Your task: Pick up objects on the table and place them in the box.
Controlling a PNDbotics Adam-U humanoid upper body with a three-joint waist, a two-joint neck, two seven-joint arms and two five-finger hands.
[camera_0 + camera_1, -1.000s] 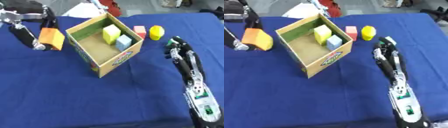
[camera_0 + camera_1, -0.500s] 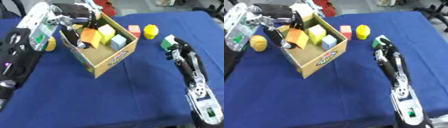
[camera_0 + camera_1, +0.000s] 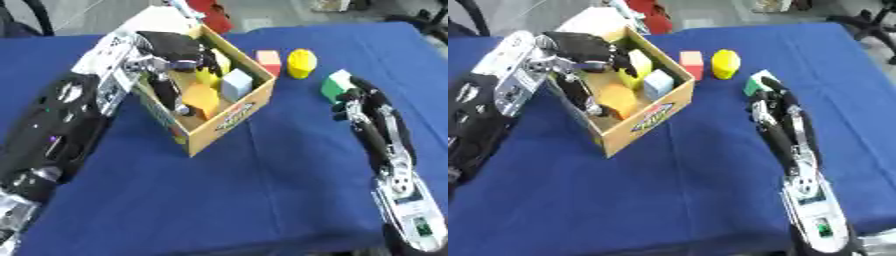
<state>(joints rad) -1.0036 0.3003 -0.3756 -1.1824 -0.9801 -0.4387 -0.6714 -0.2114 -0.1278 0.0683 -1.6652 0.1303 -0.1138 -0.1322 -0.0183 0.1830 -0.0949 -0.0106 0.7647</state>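
Note:
The cardboard box [image 3: 229, 117] stands left of centre on the blue table. Inside it lie a yellow block [image 3: 213, 75], a pale blue block [image 3: 236, 85] and an orange block [image 3: 202, 99]. My left hand [image 3: 171, 49] hangs over the box with its fingers [image 3: 165, 90] reaching down at a slant just left of the orange block, open. Outside the box sit a pink-red block [image 3: 269, 61], a yellow block [image 3: 302, 63] and a green block [image 3: 336, 85]. My right hand [image 3: 359, 100] is held above the table, open, its fingertips at the green block's near side.
The blue table cloth [image 3: 262, 190] spreads wide in front of the box. A red object [image 3: 213, 14] and a white object [image 3: 157, 19] lie at the far edge behind the box. My right forearm [image 3: 398, 170] runs along the table's right side.
The left hand has gone lower into the box and the orange block now rests on the box floor, free of the fingers. The right hand stays by the green block. The camera has shifted.

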